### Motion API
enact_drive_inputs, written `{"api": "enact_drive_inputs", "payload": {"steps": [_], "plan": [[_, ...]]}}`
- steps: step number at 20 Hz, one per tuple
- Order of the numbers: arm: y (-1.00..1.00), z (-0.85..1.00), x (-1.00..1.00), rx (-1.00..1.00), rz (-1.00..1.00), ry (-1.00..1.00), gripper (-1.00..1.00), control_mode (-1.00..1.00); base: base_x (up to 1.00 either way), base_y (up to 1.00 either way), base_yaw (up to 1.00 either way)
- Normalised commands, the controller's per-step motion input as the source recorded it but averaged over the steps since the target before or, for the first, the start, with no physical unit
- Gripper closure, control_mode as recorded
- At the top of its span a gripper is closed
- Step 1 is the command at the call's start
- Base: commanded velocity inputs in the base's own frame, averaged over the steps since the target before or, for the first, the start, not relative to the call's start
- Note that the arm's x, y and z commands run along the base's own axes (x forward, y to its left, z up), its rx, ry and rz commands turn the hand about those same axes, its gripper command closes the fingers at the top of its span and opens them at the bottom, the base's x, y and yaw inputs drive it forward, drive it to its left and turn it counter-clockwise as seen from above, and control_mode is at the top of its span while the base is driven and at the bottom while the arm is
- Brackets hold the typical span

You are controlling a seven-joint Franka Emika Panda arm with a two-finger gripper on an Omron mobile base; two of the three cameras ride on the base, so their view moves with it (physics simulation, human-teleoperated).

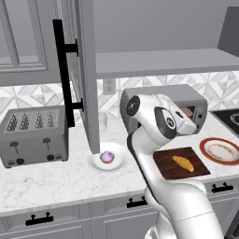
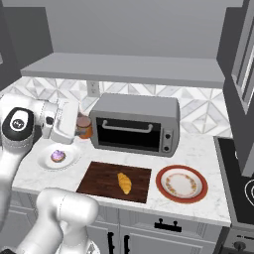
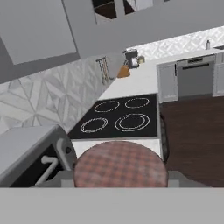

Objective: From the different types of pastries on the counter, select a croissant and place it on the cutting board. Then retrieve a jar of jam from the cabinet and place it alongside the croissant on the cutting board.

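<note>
My gripper (image 2: 75,129) is shut on the jar of jam (image 2: 85,128), a small orange jar held in the air just left of the toaster oven, above the counter (image 2: 198,149). In the hand view its checked brownish lid (image 3: 120,164) sits between my fingertips. From the left base view the jar (image 1: 187,112) peeks out beside the hand, in front of the oven. The golden croissant (image 2: 124,182) lies on the dark cutting board (image 2: 99,181), also seen from the left as croissant (image 1: 183,163) on board (image 1: 163,164). The cabinet door (image 1: 86,70) stands open, and its shelf (image 2: 124,69) runs above.
A purple-frosted cupcake (image 2: 58,156) sits on a white plate (image 2: 44,162) left of the board. A red-rimmed plate (image 2: 182,183) lies to the board's right. The toaster oven (image 2: 134,124) stands behind, a toaster (image 1: 32,135) far left, and a black cooktop (image 3: 118,118) at the right.
</note>
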Motion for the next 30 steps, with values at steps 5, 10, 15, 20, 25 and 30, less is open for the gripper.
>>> {"api": "enact_drive_inputs", "payload": {"steps": [5,10,15,20,25,30], "plan": [[0.02,-1.0,0.0,0.07,0.0,0.13,1.0,-1.0,0.0,0.0,0.0],[0.0,-1.0,0.0,0.24,0.03,0.19,1.0,-1.0,0.0,0.0,0.0],[-0.01,-0.85,0.11,0.16,0.04,0.2,1.0,-1.0,0.0,0.0,0.0],[0.0,-0.61,0.22,-0.22,-0.01,-0.05,1.0,-1.0,0.0,0.0,0.0],[0.0,-0.24,0.07,-0.15,-0.01,-0.03,1.0,-1.0,0.0,0.0,0.0],[-0.03,-0.1,0.0,-0.02,0.0,-0.06,1.0,-1.0,0.0,0.0,0.0]]}}
